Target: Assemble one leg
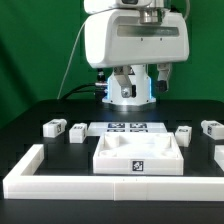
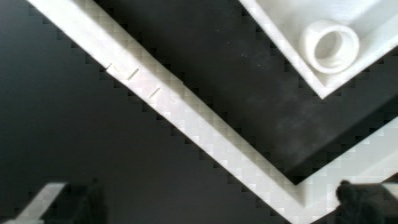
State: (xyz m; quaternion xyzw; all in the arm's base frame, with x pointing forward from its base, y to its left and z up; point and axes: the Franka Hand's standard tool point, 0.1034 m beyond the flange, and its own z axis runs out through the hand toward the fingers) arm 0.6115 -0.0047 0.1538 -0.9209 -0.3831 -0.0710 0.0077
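Nearest me, border rail runs across the front and turns far-ward at the exterior view's left. Behind it sits the square tray part, tag on its near wall. Further back lie left legs, marker board and right legs. My gripper hangs nearer than these, spread wide and empty. The wrist view is blurred, with fingers cut off at the frame edge.
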